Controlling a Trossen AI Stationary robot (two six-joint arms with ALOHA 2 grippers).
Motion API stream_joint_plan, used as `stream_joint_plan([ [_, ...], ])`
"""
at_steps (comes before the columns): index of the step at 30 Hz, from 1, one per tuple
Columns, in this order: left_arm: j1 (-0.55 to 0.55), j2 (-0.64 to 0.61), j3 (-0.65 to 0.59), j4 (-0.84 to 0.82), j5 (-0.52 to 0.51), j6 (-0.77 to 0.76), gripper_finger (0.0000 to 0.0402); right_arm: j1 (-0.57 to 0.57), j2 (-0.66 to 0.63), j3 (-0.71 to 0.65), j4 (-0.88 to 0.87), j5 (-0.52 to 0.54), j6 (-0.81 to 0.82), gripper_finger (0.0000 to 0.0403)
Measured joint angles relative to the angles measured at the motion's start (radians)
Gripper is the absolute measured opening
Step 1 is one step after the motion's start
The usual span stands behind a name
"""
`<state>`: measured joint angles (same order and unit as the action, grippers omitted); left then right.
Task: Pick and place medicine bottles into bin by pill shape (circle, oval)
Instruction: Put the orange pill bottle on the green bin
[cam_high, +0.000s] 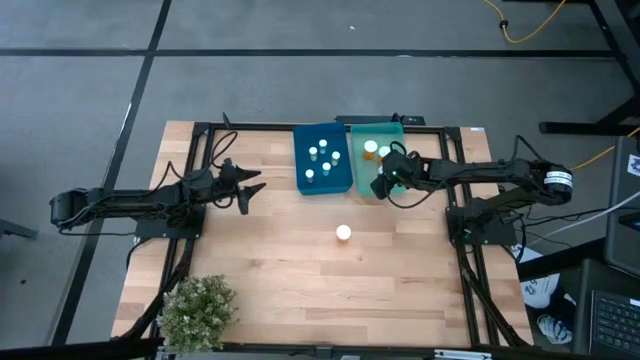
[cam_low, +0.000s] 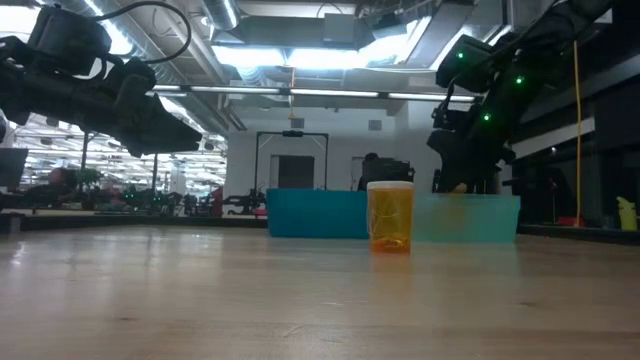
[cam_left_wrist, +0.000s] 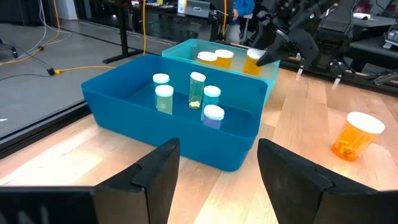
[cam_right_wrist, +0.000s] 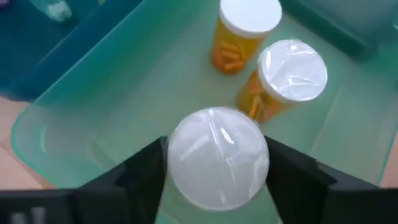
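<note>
My right gripper (cam_high: 385, 180) is over the near end of the teal bin (cam_high: 392, 130), opening around an amber bottle with a white cap (cam_right_wrist: 217, 158). Two more amber bottles (cam_right_wrist: 245, 31) (cam_right_wrist: 286, 78) stand in that bin. Several small whitish bottles (cam_left_wrist: 197, 89) stand in the blue bin (cam_high: 305, 185) beside it. One amber bottle (cam_high: 343, 233) stands upright on the table, also in the low view (cam_low: 390, 215). My left gripper (cam_high: 250, 187) is open and empty, left of the blue bin. My right gripper has the amber bottle's white cap (cam_right_wrist: 217, 158) between its two fingers, one on each side. The fingers come from above, slanting down. The bottle stands upright below them (cam_left_wrist: 252, 61) within the teal bin; whether its bottom rests on the bin floor is hidden.
The two bins stand side by side at the table's far middle. A green potted plant (cam_high: 198, 310) stands at the near left corner. Bare wood lies between the bins and the near edge, around the lone bottle.
</note>
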<state>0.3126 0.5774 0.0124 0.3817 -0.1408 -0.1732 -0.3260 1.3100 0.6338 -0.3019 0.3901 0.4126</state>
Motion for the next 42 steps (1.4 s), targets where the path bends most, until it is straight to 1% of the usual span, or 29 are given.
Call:
stream_joint_plan([
  [3,0.0,0.0,0.0,0.0,0.0,0.0,0.0208,0.0,0.007,0.0,-0.002,0.0,0.004,0.0292],
  [6,0.0,0.0,0.0,0.0,0.0,0.0,0.0208,0.0,0.004,0.0,-0.001,0.002,0.024,0.0323],
  [10,0.0,0.0,0.0,0.0,0.0,0.0,0.0208,0.0,-0.008,0.031,-0.008,0.003,0.024,0.0333],
  [12,0.0,0.0,0.0,0.0,0.0,0.0,0.0208,0.002,-0.016,0.065,-0.007,-0.023,0.024,0.0334],
  [14,0.0,0.0,0.0,0.0,0.0,0.0,0.0208,0.014,-0.021,0.106,-0.007,-0.07,0.024,0.0335],
  [16,0.0,0.0,0.0,0.0,0.0,0.0,0.0208,0.043,-0.022,0.149,-0.002,-0.142,0.023,0.0336],
  [18,0.0,0.0,0.0,0.0,0.0,0.0,0.0208,0.091,-0.022,0.182,0.008,-0.217,0.016,0.0336],
  [20,0.0,0.0,0.0,0.0,0.0,0.0,0.0208,0.16,-0.022,0.2,0.029,-0.256,-0.008,0.0336],
  [22,0.0,0.0,0.0,0.0,0.0,0.0,0.0208,0.248,-0.022,0.208,0.066,-0.256,-0.063,0.0336],
  [24,0.0,0.0,0.0,0.0,0.0,0.0,0.0208,0.341,-0.022,0.209,0.083,-0.235,-0.172,0.0336],
  [26,0.0,0.0,0.0,0.0,0.0,0.0,0.0208,0.432,-0.018,0.209,0.075,-0.163,-0.239,0.0336],
  [28,0.0,0.0,0.0,0.0,0.0,0.0,0.0208,0.498,-0.012,0.209,0.054,-0.076,-0.233,0.0337],
  [29,0.0,0.0,0.0,0.0,0.0,0.0,0.0208,0.522,-0.004,0.209,0.047,-0.051,-0.217,0.0337],
  [31,0.0,0.0,0.0,0.0,0.0,0.0,0.0208,0.551,0.021,0.209,0.026,-0.049,-0.171,0.0337],
  [34,0.0,0.0,0.0,-0.003,0.0,0.0,0.0208,0.572,0.081,0.209,-0.005,-0.092,-0.103,0.0337],
  [37,0.0,0.0,0.0,-0.004,0.0,0.0,0.0208,0.574,0.154,0.209,-0.043,-0.104,-0.08,0.0337],
  [42,0.0,0.0,0.0,-0.004,0.0,0.0,0.0208,0.573,0.283,0.209,-0.016,-0.121,-0.08,0.0337],
])
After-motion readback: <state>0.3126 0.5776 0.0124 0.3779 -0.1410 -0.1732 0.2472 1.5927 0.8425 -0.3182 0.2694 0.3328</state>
